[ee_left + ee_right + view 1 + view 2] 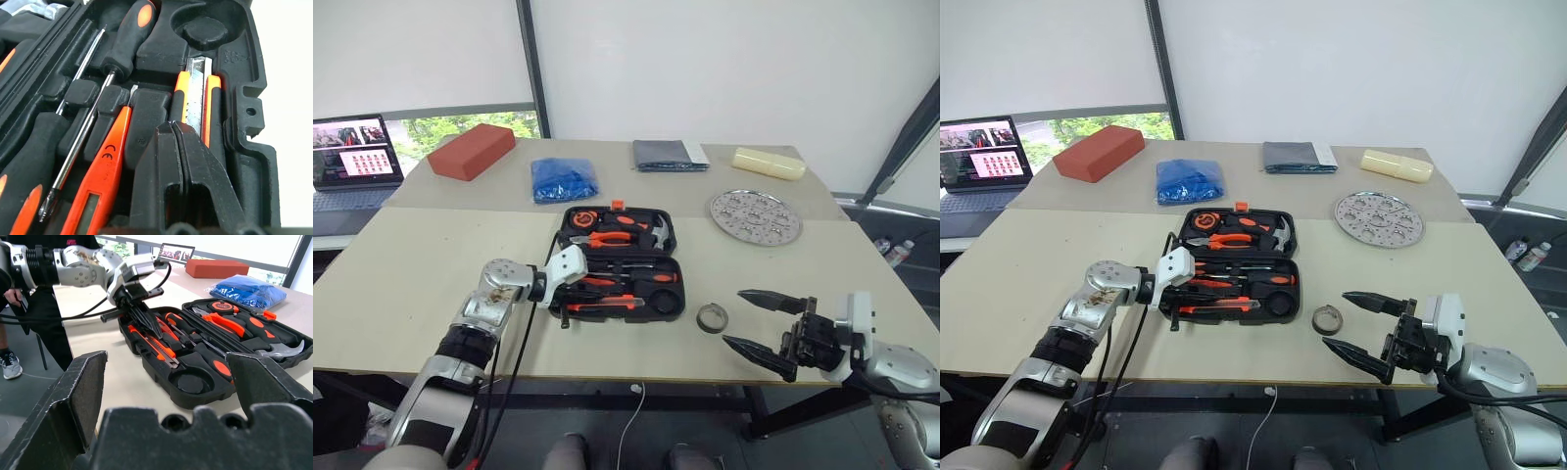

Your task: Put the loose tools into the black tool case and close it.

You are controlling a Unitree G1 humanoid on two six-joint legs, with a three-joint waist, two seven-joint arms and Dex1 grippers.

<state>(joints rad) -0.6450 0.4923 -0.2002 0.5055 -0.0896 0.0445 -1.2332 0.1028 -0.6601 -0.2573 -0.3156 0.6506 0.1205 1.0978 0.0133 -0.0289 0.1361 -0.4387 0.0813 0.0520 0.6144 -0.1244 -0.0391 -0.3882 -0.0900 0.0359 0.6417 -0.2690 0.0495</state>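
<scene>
Case (669, 238): one, black moulded plastic, open flat at table centre | Screwdrivers (122, 44): two black-and-orange, one slim orange (105, 166), slotted in | Knife (195, 98): one, in near slot | Tape roll (711, 317): one dark ring, on table beside case | Left gripper (146, 318): closed, empty, tips on knife | Right gripper (759, 321): wide open, empty, near tape roll

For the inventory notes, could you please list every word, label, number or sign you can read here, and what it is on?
"CE": printed in black on the slim orange screwdriver lying in the tool case.
Laptop screen: pictures and text, too small to read.
Orange-and-black knife: no readable marking.
Tape roll on the table: no readable marking.
</scene>
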